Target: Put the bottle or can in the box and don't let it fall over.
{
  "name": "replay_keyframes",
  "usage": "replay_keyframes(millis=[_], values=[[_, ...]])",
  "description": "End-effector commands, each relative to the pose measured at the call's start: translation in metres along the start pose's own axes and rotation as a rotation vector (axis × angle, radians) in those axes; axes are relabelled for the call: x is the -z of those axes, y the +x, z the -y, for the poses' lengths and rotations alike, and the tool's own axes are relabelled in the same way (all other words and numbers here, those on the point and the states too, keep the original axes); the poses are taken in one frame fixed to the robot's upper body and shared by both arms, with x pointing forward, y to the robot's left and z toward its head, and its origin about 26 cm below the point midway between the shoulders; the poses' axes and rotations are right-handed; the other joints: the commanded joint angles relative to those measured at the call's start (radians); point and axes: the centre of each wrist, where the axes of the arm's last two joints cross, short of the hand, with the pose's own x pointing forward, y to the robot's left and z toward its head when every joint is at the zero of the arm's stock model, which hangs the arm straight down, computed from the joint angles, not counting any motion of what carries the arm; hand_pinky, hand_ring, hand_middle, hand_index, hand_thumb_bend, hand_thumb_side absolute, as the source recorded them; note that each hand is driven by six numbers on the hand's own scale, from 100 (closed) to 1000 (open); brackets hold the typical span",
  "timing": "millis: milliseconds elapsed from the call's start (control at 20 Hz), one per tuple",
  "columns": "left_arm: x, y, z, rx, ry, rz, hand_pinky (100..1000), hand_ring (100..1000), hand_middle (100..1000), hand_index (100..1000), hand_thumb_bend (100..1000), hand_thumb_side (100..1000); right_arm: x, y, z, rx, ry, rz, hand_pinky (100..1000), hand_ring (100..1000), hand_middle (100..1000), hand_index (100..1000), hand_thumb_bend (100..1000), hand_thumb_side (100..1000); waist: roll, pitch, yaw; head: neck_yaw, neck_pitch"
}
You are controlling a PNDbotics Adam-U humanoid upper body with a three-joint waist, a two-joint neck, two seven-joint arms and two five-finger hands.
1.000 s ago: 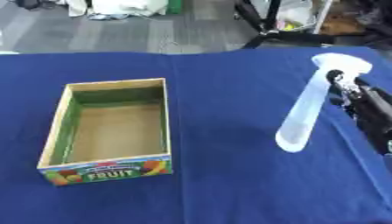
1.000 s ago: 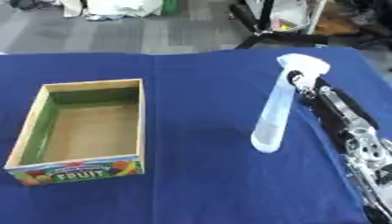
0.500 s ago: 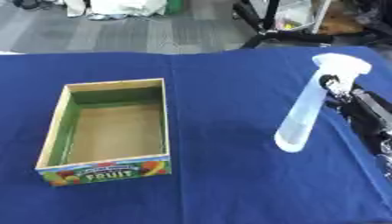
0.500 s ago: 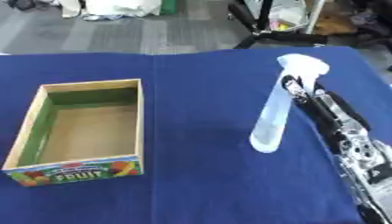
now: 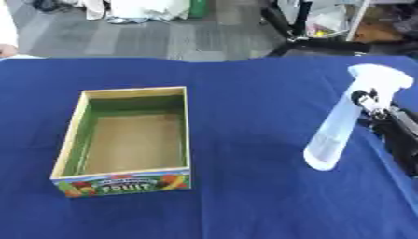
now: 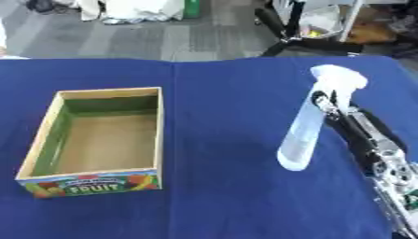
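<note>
The spray bottle [image 6: 309, 125], pale and translucent with a white trigger head, stands on the blue table [image 5: 245, 196] at the right, well apart from the box, and in both views it appears tilted, its base nearer the middle and its head leaning out toward the right edge. The right hand [image 6: 347, 120] comes in from the lower right with its fingers [image 6: 323, 100] up against the neck just under the trigger head; whether they are curled round the neck or only resting beside it I cannot tell. Taking it high at the neck would suit lifting a tall, narrow bottle that tips easily, keeping the body hanging below the grip. The open cardboard box [image 5: 130, 140], labelled FRUIT on its near wall, sits to the left with its inside bare, so the bottle could be set down upright there. The left hand shows in neither view.
</note>
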Motion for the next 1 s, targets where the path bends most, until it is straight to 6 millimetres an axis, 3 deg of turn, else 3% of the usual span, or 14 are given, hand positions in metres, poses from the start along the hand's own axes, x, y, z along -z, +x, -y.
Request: replay_keyframes(millis=[50,1000], values=[[0.0050,0.0070,-0.0008,0.009,-0.019,0.025,899,1000,1000,780,665,558,0.0028,0.0046,0.0030,-0.016,-0.004,0.012,1000,1000,1000,1000,100,869,0.002,-0.005,-0.001,0.001,-0.012],[0.0040,0.0057,-0.0016,0.012,-0.024,0.018,900,1000,1000,780,660,560,0.0076,0.0000,-0.0026,0.013,-0.015,0.000,1000,1000,1000,1000,100,871,0.002,-0.005,-0.001,-0.016,-0.010]])
